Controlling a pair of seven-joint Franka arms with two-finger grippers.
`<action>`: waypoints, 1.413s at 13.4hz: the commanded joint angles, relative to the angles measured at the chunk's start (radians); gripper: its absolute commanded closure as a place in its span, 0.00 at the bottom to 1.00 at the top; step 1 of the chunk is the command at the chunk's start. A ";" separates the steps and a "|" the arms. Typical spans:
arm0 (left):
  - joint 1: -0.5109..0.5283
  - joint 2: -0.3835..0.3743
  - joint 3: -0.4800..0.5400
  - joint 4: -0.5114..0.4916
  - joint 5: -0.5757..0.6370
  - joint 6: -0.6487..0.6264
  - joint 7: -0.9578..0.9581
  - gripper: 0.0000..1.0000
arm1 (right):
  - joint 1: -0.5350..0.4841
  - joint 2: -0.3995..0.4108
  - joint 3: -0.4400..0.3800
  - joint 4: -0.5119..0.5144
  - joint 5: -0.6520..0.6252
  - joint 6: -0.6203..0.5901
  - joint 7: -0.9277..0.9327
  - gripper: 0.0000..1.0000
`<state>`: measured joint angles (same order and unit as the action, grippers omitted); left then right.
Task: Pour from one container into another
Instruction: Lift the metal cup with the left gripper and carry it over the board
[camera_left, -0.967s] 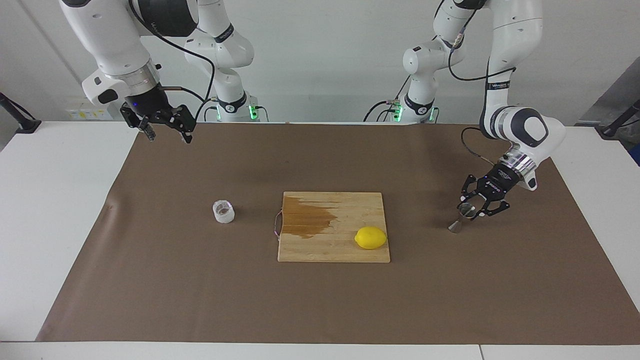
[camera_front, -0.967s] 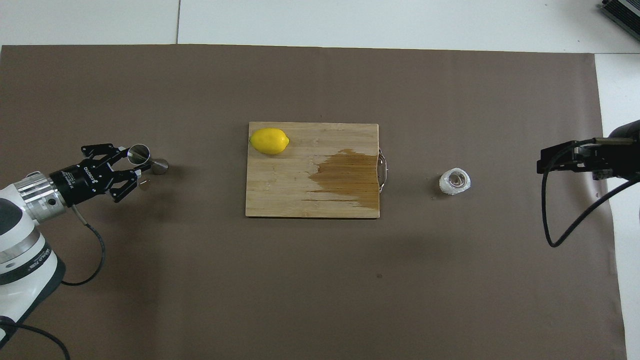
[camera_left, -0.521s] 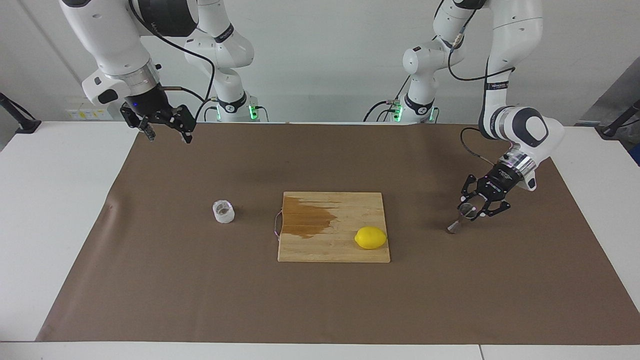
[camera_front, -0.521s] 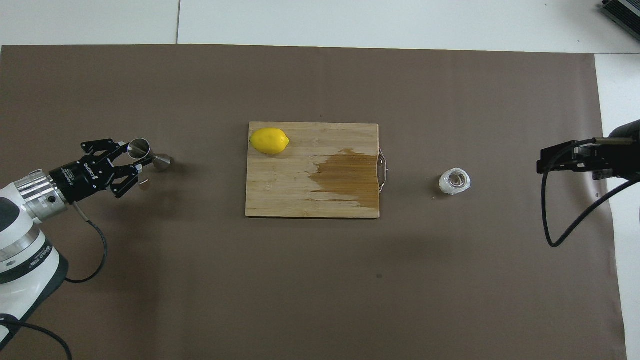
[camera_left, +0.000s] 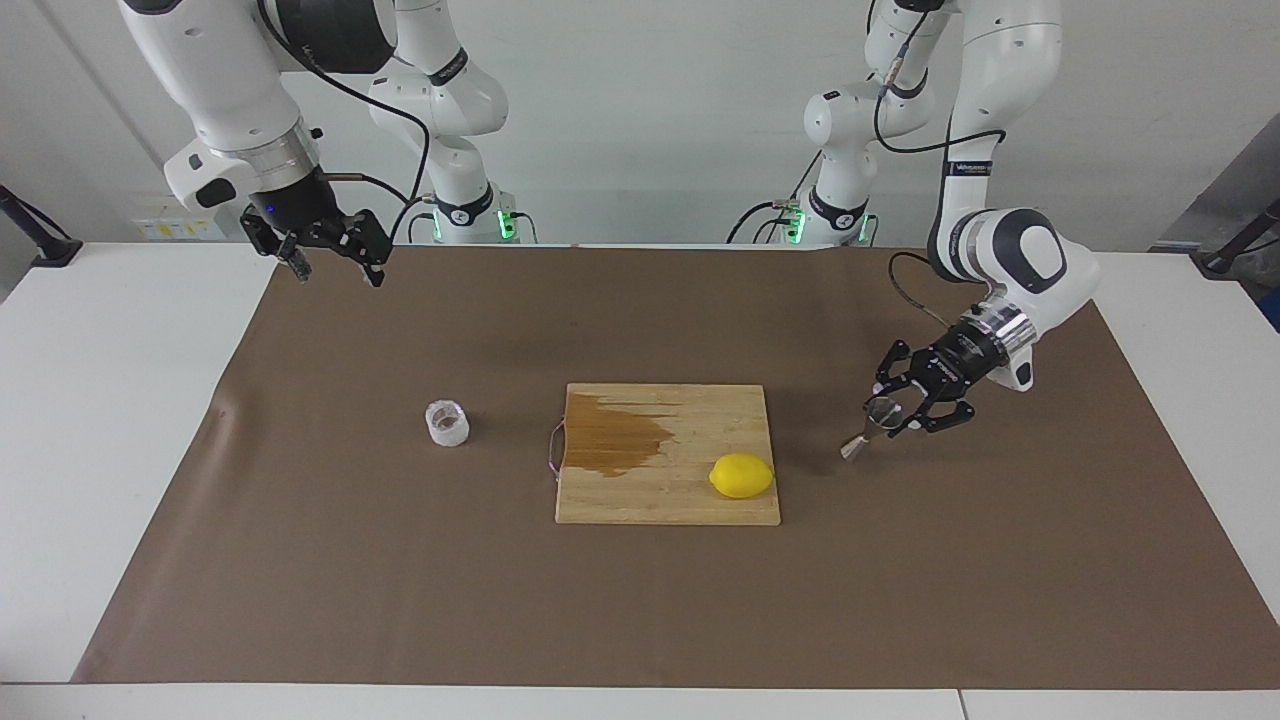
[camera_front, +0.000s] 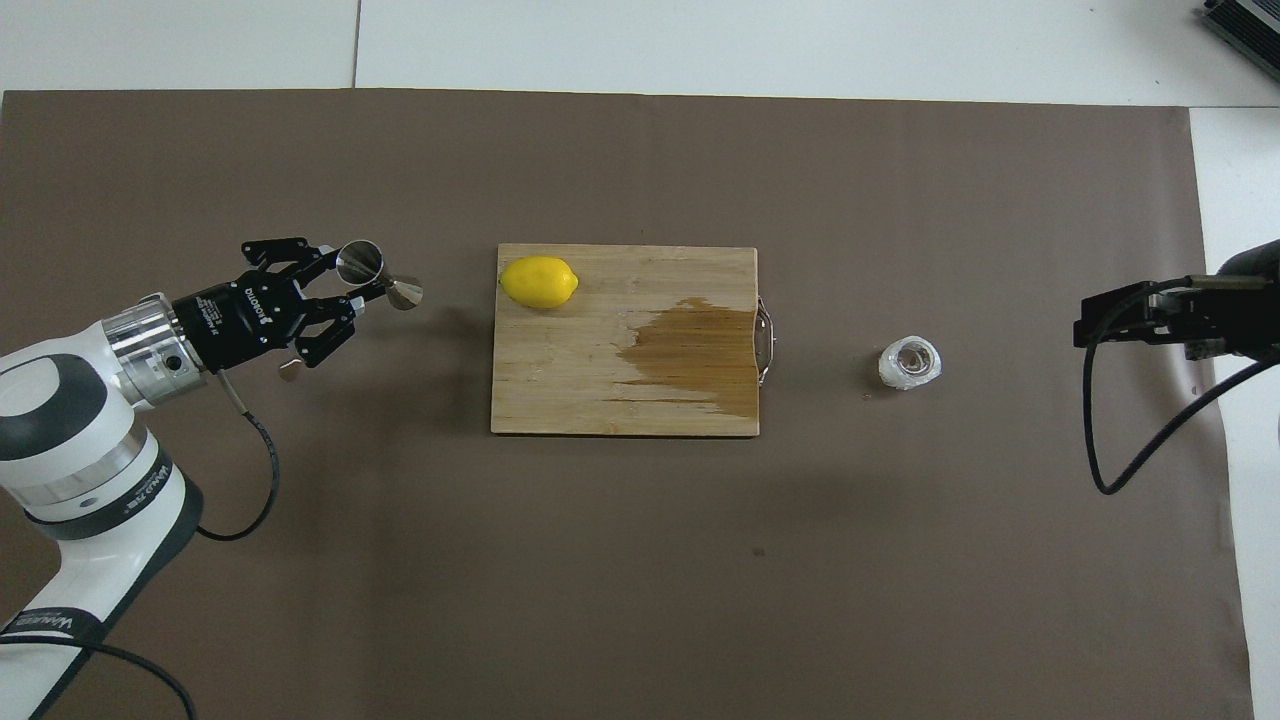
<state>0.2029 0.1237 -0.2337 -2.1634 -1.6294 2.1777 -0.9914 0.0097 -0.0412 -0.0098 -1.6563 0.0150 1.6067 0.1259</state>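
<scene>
The small steel hourglass jigger (camera_left: 866, 432) (camera_front: 381, 280) hangs tilted above the brown mat, between the cutting board and the left arm's end of the table. My left gripper (camera_left: 889, 414) (camera_front: 352, 286) is shut on its upper cone. The short clear textured cup (camera_left: 447, 423) (camera_front: 909, 363) stands upright on the mat beside the board, toward the right arm's end. My right gripper (camera_left: 337, 268) (camera_front: 1084, 322) waits open and holds nothing, high over the mat's edge at the right arm's end.
A wooden cutting board (camera_left: 650, 500) (camera_front: 600, 390) lies mid-table with a dark wet stain (camera_left: 615, 437) toward the cup. A yellow lemon (camera_left: 741, 475) (camera_front: 539, 282) rests on the board's corner nearest the jigger. The brown mat (camera_left: 640, 600) covers most of the table.
My left gripper has lifted the jigger off the mat and carried it toward the cutting board, tilted. The right arm, the cup and the lemon have not moved.
</scene>
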 joint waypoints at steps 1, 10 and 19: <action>-0.011 -0.024 -0.086 0.042 -0.043 0.118 -0.125 1.00 | -0.007 -0.003 0.004 0.001 0.019 -0.008 0.003 0.00; -0.279 0.089 -0.306 0.244 -0.345 0.727 -0.142 1.00 | -0.007 -0.002 0.004 0.003 0.019 -0.008 0.003 0.00; -0.421 0.211 -0.305 0.343 -0.357 0.780 -0.133 1.00 | -0.007 -0.002 0.004 0.001 0.019 -0.008 0.003 0.00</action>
<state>-0.1754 0.2915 -0.5489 -1.8650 -1.9721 2.9247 -1.1339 0.0097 -0.0412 -0.0098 -1.6563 0.0150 1.6067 0.1259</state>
